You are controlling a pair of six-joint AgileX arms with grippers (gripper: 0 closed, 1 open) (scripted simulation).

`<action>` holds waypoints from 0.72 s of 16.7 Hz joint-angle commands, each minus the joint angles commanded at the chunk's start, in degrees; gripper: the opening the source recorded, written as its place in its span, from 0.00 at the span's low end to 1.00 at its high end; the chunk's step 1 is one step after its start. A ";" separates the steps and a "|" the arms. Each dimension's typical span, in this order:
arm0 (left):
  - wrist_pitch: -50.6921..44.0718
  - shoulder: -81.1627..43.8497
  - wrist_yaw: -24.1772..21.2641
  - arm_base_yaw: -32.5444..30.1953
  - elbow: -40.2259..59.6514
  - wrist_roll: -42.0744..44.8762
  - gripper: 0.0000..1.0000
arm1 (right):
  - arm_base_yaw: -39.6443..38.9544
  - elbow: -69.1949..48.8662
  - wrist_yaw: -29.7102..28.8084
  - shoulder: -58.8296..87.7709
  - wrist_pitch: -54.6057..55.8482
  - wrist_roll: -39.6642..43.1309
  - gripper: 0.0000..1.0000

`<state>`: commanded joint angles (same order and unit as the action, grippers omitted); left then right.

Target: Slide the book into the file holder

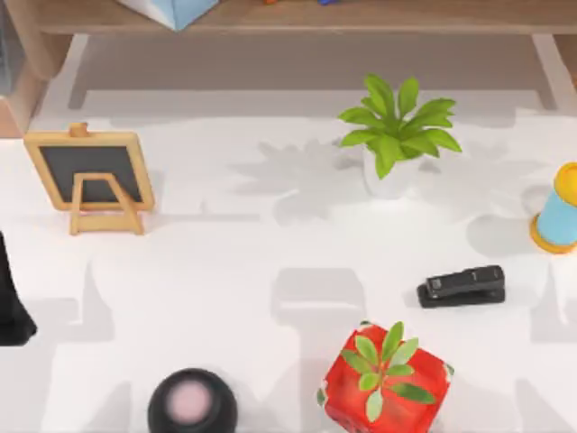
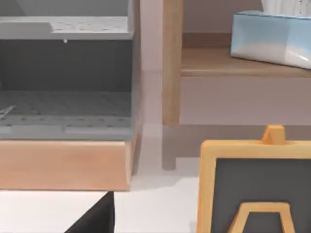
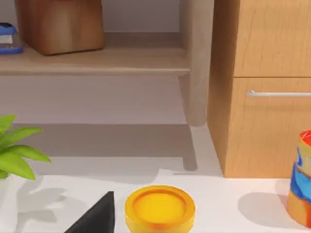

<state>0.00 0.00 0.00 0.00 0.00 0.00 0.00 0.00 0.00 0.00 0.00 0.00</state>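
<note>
A grey perforated file holder [image 2: 65, 82] stands on a light wooden base [image 2: 63, 165] at the table's far left, beside a shelf leg. In the top view its grey wall [image 1: 5, 50] sits at the upper left edge. The book is out of view. My left arm is a dark shape [image 1: 11, 307] at the left edge of the table. A dark part of my left gripper [image 2: 95, 218] is seen in the left wrist view, short of the holder. A dark part of my right gripper [image 3: 95, 217] lies close to a yellow-topped spool [image 3: 159, 208].
A small chalkboard easel [image 1: 87, 176] stands at the left. A potted plant [image 1: 397, 135] is at the back centre, with a black stapler [image 1: 462, 286] at the right. A red box with a plant [image 1: 386, 379] and a black round object [image 1: 191, 404] are at the front. A tissue box [image 2: 272, 36] rests on the shelf.
</note>
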 joint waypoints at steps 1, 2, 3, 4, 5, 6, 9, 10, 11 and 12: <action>0.00 0.00 0.00 0.00 0.00 0.00 1.00 | 0.00 0.00 0.00 0.00 0.00 0.00 1.00; 0.00 0.00 0.00 0.00 0.00 0.00 1.00 | 0.00 0.00 0.00 0.00 0.00 0.00 1.00; -0.02 -0.56 0.15 -0.23 0.57 -0.01 1.00 | 0.00 0.00 0.00 0.00 0.00 0.00 1.00; -0.07 -1.70 0.47 -0.70 1.74 -0.02 1.00 | 0.00 0.00 0.00 0.00 0.00 0.00 1.00; -0.15 -3.45 0.96 -1.38 3.52 -0.02 1.00 | 0.00 0.00 0.00 0.00 0.00 0.00 1.00; -0.29 -5.79 1.62 -2.23 5.90 0.00 1.00 | 0.00 0.00 0.00 0.00 0.00 0.00 1.00; -1.01 -16.25 4.49 -5.57 16.64 0.14 1.00 | 0.00 0.00 0.00 0.00 0.00 0.00 1.00; -1.34 -20.72 5.71 -6.88 21.37 0.21 1.00 | 0.00 0.00 0.00 0.00 0.00 0.00 1.00; -1.71 -25.58 7.03 -8.28 26.56 0.29 1.00 | 0.00 0.00 0.00 0.00 0.00 0.00 1.00; -2.11 -30.74 8.44 -9.74 32.12 0.37 1.00 | 0.00 0.00 0.00 0.00 0.00 0.00 1.00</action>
<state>-2.11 -30.74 8.44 -9.74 32.12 0.37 0.00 0.00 0.00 0.00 0.00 0.00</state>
